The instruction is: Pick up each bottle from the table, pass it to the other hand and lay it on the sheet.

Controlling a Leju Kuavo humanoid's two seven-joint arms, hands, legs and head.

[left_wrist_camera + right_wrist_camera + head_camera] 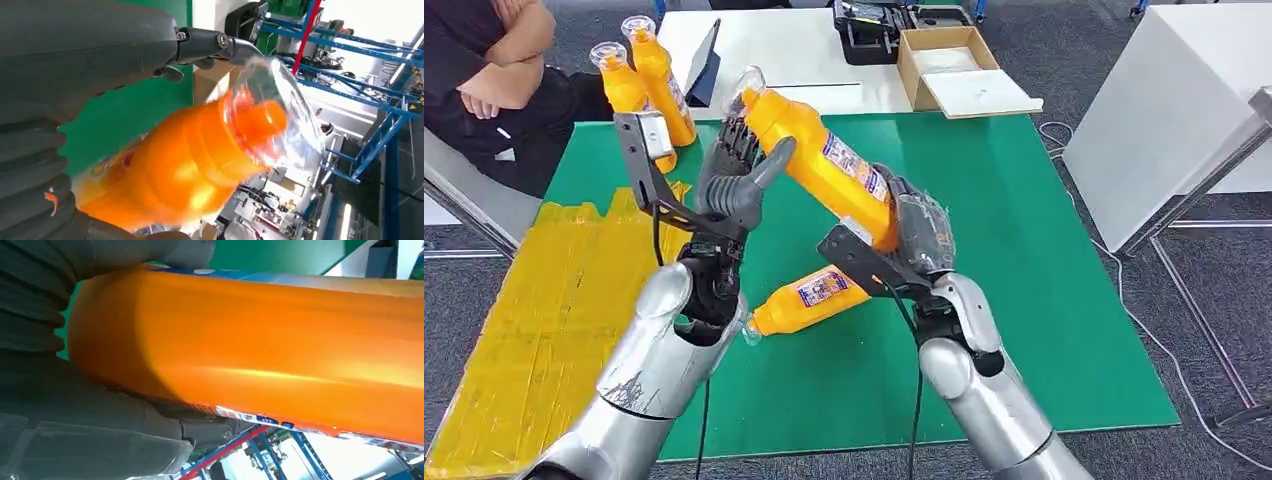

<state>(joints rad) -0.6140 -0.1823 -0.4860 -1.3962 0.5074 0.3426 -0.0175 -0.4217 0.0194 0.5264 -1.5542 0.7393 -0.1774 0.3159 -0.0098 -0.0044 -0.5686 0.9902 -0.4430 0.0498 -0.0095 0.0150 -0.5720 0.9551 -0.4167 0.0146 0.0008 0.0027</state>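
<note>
Mid hand-over: orange bottle (824, 165) aloft, tilted, base gripped in right hand (919, 235), neck end inside left hand (739, 175), fingers still open. Next, probably: firm left grip, right release, then towards yellow sheet (544, 300).

Even bright light; wrist views blurred, background overexposed.

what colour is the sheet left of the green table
Yellow; the sheet shows best in the head view.
</note>
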